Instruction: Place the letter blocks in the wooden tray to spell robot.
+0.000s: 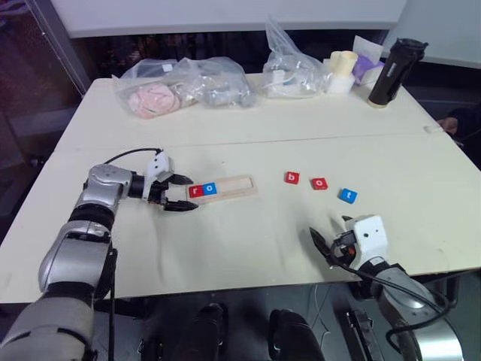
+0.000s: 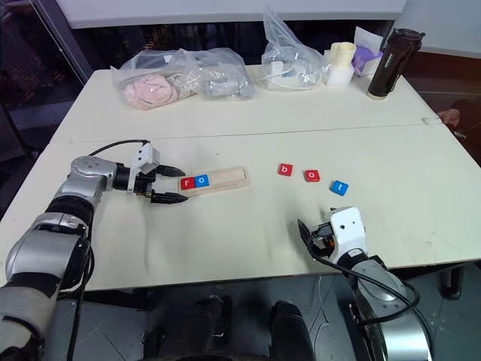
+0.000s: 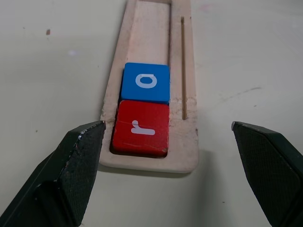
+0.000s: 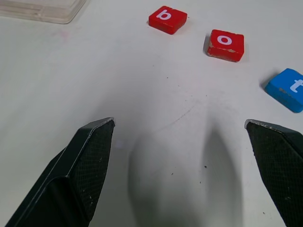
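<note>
Left hand (image 1: pixel 183 192): open, empty, at end of long pale-wood tray (image 1: pixel 239 186) holding red r tile (image 1: pixel 196 190), blue o tile (image 1: pixel 210 189). Risk: nudging tray, unseating tiles.
Right hand (image 4: pixel 180 156): open, empty, short of loose red b tile (image 4: pixel 167 19).

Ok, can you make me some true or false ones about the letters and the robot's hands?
1. The tray holds two blocks. True.
2. The r block is blue. False: it is red; the o touching it is blue.
3. Three blocks lie loose on the table. True: b, o and t.
4. The right gripper holds the t. False: it is open and empty.
5. The left gripper is open at the tray's r end. True.
</note>
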